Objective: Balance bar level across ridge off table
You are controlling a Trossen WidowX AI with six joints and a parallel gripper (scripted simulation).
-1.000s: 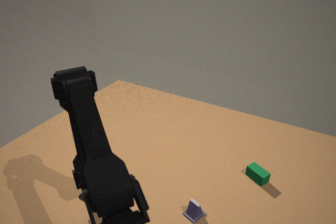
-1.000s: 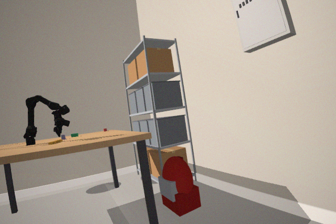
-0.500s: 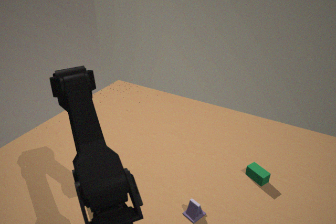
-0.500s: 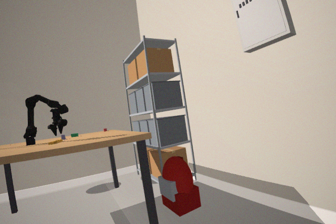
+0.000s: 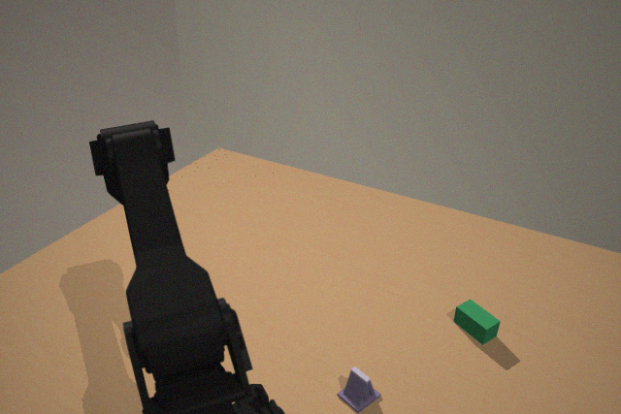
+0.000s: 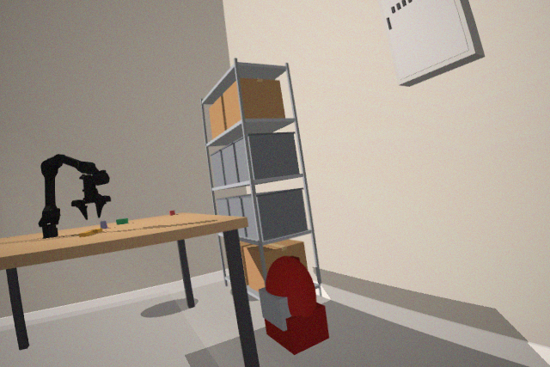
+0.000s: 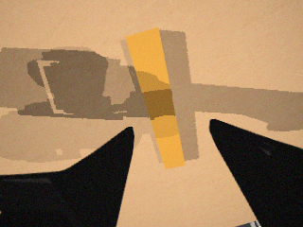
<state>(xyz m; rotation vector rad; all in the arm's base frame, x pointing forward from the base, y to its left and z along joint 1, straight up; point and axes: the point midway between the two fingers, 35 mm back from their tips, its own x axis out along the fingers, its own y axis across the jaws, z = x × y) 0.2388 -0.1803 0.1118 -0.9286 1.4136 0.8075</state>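
Bar (image 7: 158, 101) flat on table — below open hand (image 7: 172, 137).
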